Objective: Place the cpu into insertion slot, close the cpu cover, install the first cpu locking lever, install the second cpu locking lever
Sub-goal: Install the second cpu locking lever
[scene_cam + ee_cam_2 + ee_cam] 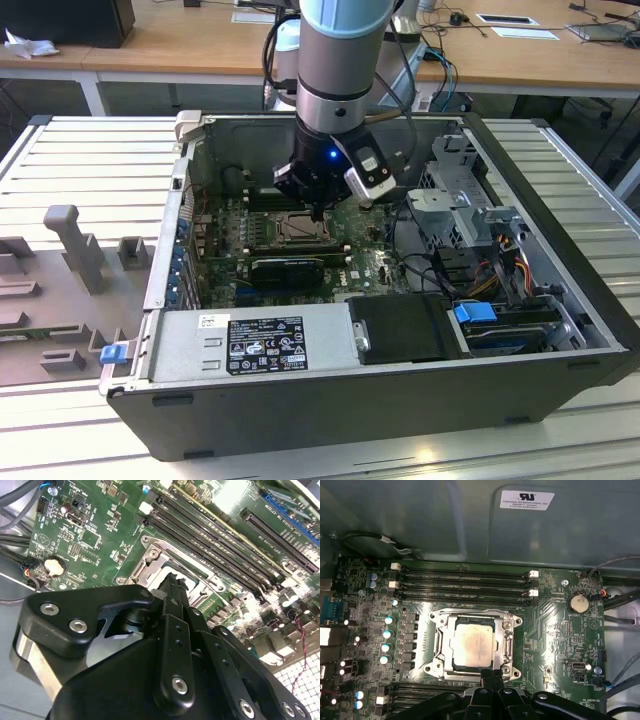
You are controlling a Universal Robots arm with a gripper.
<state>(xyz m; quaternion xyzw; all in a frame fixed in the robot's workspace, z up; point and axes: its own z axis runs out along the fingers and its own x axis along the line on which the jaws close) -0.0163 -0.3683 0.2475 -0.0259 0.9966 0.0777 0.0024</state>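
Pale silvery-beige square cpu [471, 644]: seated in dark-rimmed square insertion slot [440, 645], thin silver cpu cover [508, 642] apparently closed around it. Black claw [491, 676]: fingers together, empty, at the socket's edge.

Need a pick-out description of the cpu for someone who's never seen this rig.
In the first wrist view, find the green motherboard inside the open computer case, then the silver metal frame between the two banks of long black memory slots. The cpu is the pale silvery-beige square in that frame's window, the one flat plain plate among ridged parts.
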